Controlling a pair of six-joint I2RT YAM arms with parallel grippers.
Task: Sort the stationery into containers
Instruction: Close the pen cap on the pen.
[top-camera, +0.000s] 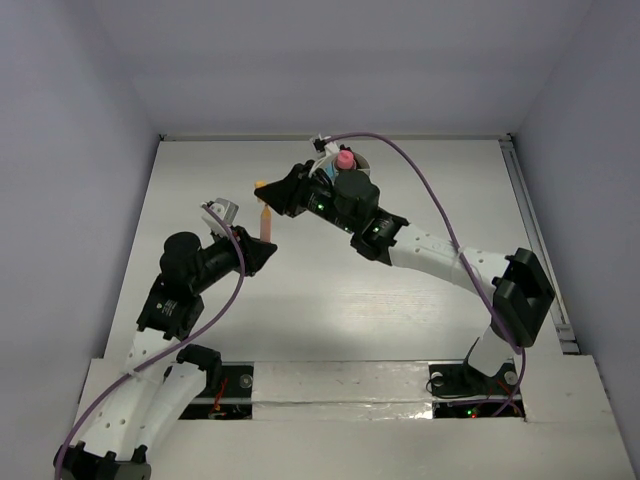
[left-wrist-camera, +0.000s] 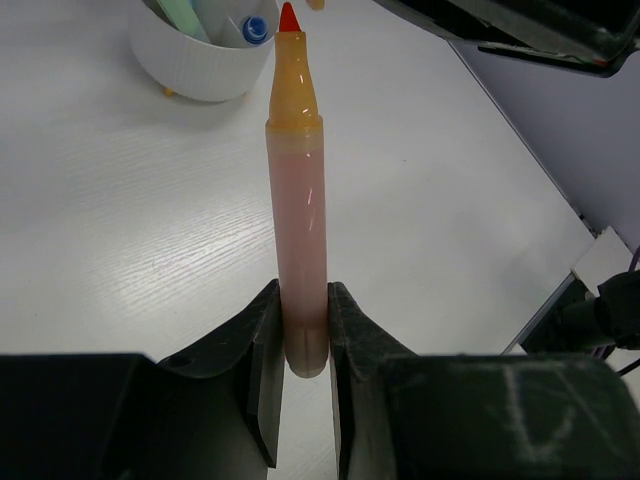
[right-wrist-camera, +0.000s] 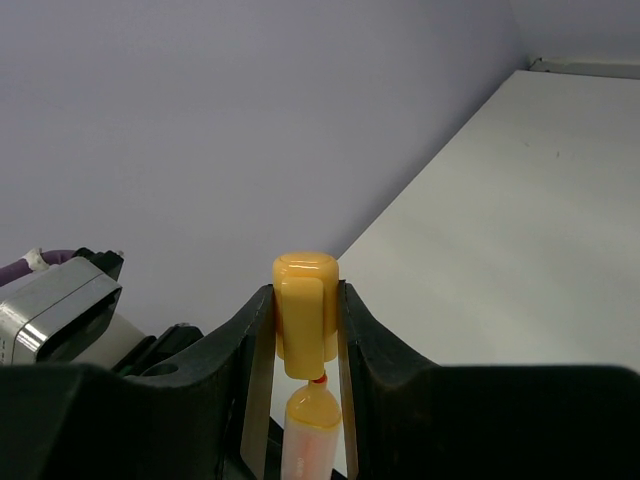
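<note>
Pink marker (left-wrist-camera: 300, 250), red tip; yellow cap (right-wrist-camera: 305, 300)

In the top view my left gripper (top-camera: 262, 250) sits left of centre, the marker (top-camera: 266, 224) clamped between its fingers and reaching toward the top of the frame. Just beyond the marker's tip, my right gripper (top-camera: 274, 190) pinches the cap (top-camera: 261, 185). In my left wrist view the cup (left-wrist-camera: 200, 75) stands upper left, pens (left-wrist-camera: 254, 29) inside it.
</note>
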